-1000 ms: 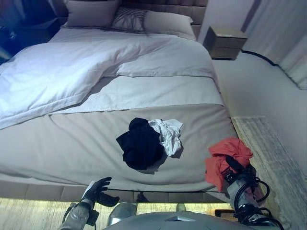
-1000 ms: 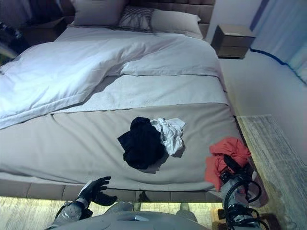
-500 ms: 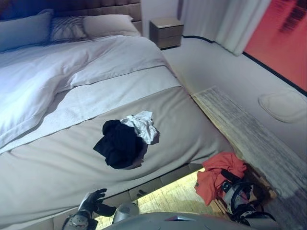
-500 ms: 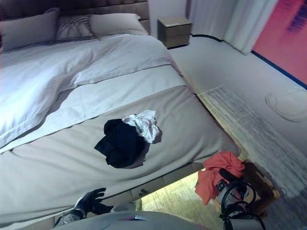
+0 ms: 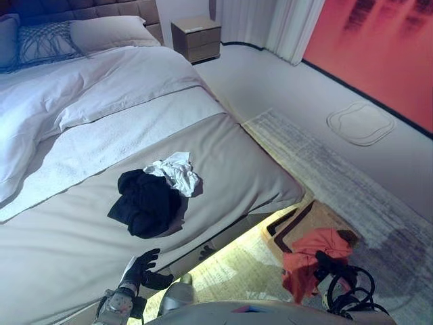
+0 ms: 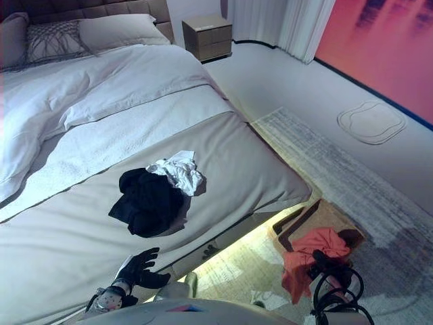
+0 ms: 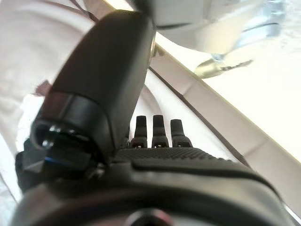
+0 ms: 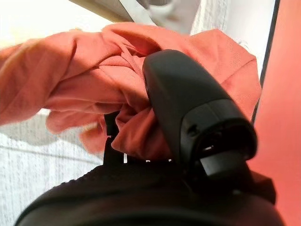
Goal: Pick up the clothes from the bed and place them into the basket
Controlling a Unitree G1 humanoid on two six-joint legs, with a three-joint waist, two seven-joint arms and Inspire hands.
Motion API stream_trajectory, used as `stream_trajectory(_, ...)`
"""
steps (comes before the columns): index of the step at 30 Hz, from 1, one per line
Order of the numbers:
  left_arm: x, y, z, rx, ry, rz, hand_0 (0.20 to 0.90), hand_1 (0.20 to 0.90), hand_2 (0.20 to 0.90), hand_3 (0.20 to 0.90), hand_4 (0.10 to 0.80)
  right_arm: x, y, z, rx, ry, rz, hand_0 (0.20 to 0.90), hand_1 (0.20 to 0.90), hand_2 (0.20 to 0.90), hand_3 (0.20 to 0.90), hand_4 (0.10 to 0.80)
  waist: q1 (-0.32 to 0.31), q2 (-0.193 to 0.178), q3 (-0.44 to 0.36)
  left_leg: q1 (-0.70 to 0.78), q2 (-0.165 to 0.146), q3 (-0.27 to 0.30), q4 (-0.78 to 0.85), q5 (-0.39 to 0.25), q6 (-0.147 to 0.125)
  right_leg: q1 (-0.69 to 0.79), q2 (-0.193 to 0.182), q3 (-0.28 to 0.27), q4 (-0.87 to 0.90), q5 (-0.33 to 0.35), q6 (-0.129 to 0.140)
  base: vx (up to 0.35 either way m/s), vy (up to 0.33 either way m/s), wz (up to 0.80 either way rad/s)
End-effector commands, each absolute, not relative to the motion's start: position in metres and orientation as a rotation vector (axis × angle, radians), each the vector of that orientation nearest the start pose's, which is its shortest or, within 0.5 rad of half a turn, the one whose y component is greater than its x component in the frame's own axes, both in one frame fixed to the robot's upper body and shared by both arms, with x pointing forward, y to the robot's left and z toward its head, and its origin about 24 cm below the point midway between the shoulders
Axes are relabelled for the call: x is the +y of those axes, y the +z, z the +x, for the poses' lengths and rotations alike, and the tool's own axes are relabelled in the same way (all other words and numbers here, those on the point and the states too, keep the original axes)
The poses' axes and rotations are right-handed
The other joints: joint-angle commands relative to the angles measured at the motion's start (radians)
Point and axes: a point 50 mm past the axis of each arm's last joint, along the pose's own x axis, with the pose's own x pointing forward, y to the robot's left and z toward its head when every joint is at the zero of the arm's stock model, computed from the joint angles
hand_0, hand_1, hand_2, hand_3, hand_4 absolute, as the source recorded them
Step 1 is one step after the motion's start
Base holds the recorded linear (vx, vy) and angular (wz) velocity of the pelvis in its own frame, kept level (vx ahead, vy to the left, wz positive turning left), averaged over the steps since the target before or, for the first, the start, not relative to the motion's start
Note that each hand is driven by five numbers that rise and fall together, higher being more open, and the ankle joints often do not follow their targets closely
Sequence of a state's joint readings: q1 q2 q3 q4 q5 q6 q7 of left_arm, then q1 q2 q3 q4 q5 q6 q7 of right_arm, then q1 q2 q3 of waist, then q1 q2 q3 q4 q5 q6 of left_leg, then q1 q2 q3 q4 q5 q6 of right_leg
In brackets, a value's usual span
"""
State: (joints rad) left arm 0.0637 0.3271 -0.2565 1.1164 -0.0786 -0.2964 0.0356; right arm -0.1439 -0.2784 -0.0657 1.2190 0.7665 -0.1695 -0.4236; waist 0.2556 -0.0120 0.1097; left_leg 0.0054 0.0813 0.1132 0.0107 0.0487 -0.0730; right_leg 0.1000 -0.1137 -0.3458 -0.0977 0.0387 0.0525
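Gripping red garment (image 5: pixel 312 257) in right hand (image 5: pixel 331 265), we held it over brown basket (image 5: pixel 298 227) at 4 o'clock off bed (image 5: pixel 81 223). Left hand (image 5: pixel 143 271) hung loose, fingers straight, at 7 o'clock. Black garment (image 5: pixel 143 202) and white garment (image 5: pixel 177 172), touching, lay on bed.

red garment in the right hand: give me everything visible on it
The red garment is a soft, salmon-red cloth, crumpled into folds with no clear shape. The right robot hand is shut on it, thumb pressed into the bunched fabric, and loose ends hang below the grip. In the head views it hangs clear of the bed, above the floor, just in front of a brown basket beside the bed's corner. It is not yet in the basket.
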Motion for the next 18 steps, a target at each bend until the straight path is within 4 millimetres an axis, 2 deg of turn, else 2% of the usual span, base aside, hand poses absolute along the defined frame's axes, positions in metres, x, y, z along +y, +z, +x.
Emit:
stream_trajectory(1,0.246,-0.132,0.129,0.800,0.000,0.378,0.900,0.900,0.900,0.900,0.800,-0.331,-0.076,0.190,0.552,-1.098,0.238,0.300,0.300,0.300,0.200,0.100,0.027,0.009,-0.017,-0.080,-0.036,-0.116,0.023,-0.001,-0.001,0.043,-0.003,-0.065,0.092,-0.076,0.008,-0.014,0.035,0.14)
stream_trajectory(8,0.244,-0.137,0.116,0.825,0.008,0.361,0.900,0.900,0.900,0.900,0.800,-0.354,-0.063,0.186,0.505,-1.181,0.228,0.300,0.300,0.300,0.200,0.100,0.002,0.016,-0.020,-0.042,-0.041,-0.103,-0.007,0.001,-0.006,0.055,-0.004,-0.054,0.081,-0.069,0.014,-0.002,0.042,0.07)
stream_trajectory(18,0.242,-0.138,0.116,0.827,-0.008,0.361,0.900,0.900,0.900,0.900,0.800,-0.368,-0.054,0.185,0.494,-1.217,0.201,0.300,0.300,0.300,0.200,0.100,-0.011,0.019,-0.019,-0.011,-0.037,-0.095,-0.029,0.005,-0.012,0.063,-0.007,-0.053,0.078,-0.060,0.020,0.000,0.004,0.00)
